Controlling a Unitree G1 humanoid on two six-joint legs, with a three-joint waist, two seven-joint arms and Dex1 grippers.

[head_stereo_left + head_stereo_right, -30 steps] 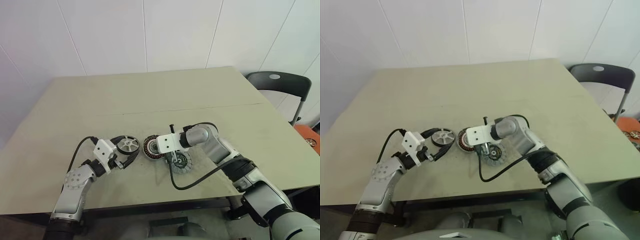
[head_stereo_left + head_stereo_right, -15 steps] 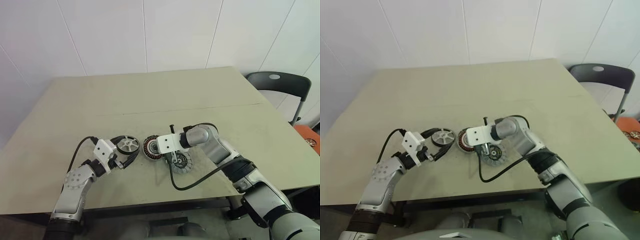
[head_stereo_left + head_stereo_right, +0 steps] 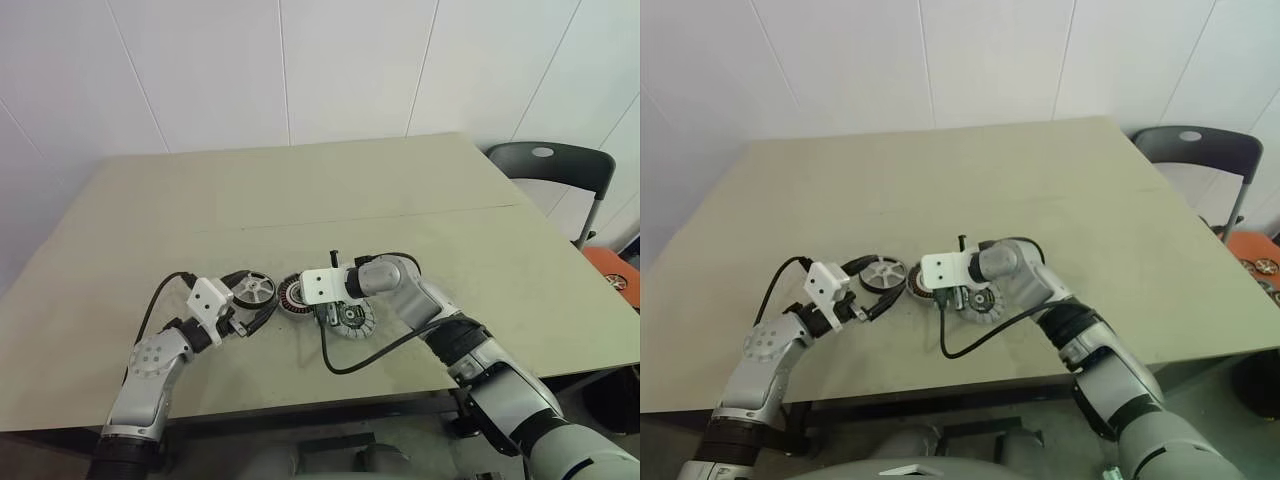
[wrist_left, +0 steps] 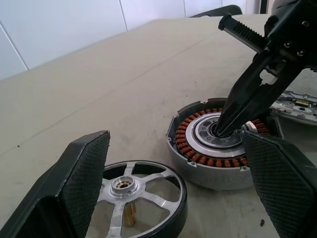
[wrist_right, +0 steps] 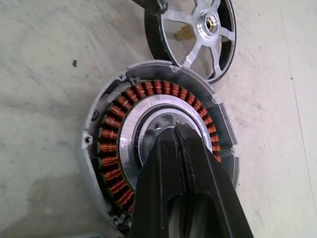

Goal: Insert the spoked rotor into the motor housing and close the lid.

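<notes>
The motor housing [image 3: 291, 297], a round puck with copper windings, lies on the table. My right gripper [image 5: 176, 130] is shut, and its tips reach down into the housing's pale centre hub [image 4: 218, 133]. The spoked rotor, a black-rimmed ring with silver spokes, lies just left of the housing, between the wide-apart fingers [image 4: 81, 183] of my open left gripper [image 3: 252, 302]; neither finger touches it. The lid, a small grey disc, lies flat right of the housing, under my right wrist.
The beige table [image 3: 300, 200] has a seam across its middle and its front edge lies close below the parts. A dark chair [image 3: 560, 165] stands at the back right. An orange object [image 3: 620, 278] shows at the right edge.
The camera has shifted a little. My right gripper has turned slightly over the motor housing and stays shut. The left gripper and the three parts have kept still.
</notes>
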